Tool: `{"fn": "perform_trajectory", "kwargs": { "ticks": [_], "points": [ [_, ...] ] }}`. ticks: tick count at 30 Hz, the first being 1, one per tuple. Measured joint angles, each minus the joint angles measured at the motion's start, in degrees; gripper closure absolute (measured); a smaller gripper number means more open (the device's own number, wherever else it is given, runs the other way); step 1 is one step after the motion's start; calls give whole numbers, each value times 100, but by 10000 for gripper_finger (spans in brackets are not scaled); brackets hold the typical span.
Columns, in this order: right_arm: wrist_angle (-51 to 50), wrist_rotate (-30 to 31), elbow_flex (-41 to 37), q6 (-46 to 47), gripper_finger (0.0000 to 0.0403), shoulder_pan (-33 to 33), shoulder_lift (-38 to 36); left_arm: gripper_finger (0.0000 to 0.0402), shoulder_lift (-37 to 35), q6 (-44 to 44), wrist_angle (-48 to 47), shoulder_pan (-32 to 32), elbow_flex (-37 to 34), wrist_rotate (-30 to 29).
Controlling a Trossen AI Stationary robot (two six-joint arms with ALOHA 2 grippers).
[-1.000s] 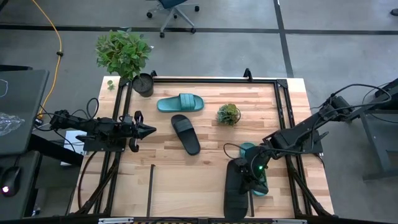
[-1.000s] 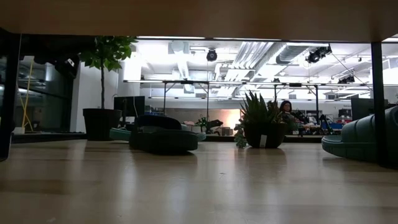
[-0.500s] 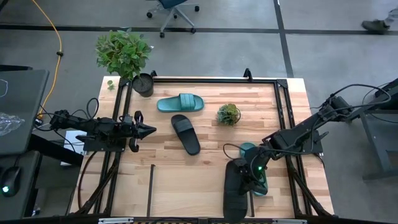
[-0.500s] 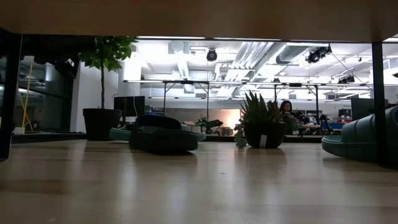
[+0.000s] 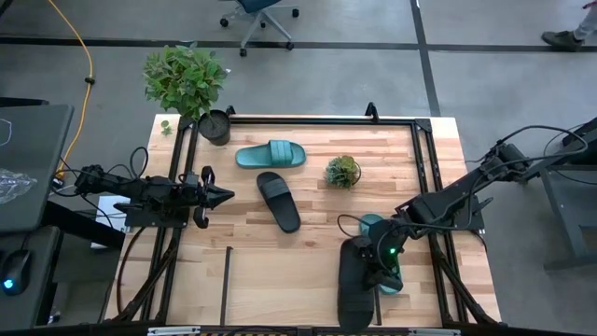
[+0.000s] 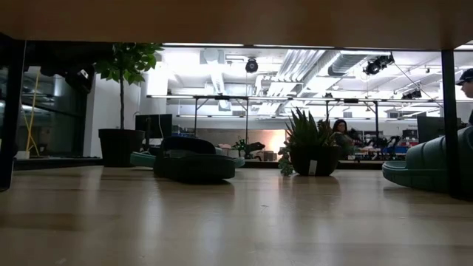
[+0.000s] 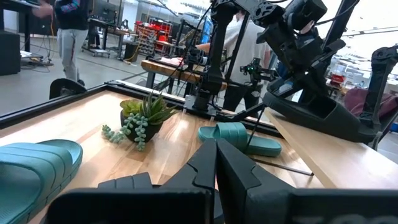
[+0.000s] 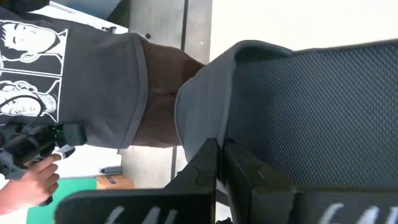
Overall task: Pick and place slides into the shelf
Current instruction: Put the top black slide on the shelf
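Observation:
My right gripper is shut on a black slide near the table's front right. That slide also shows in the left wrist view, tilted under the right arm. A teal slide lies on its sole just beyond it. Another teal slide and a second black slide lie flat on the wood at mid-table. The shelf's black rods frame the wood. My left gripper waits shut and level at the left edge. My right gripper pinches the black slide between its two fingers at the edge of the strap, beside the dotted surface. The fingers slant down from the table's right. The slide sits tilted in the hold; whether its lower end touches the wood, I cannot tell.
A small potted plant stands between the mid-table slides and the right gripper. A bigger plant in a black pot stands at the far left corner. A black side support of the raised shelf stands near the front left. A person stands beyond the table.

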Motion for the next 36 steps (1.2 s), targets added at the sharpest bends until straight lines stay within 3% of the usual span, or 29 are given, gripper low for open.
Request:
{"fn": "perform_trajectory", "kwargs": {
  "ticks": [36],
  "points": [
    [42, 7, 0, 147, 402, 74, -13, 401, 0, 66, 0, 0, 1, 0]
  ]
}}
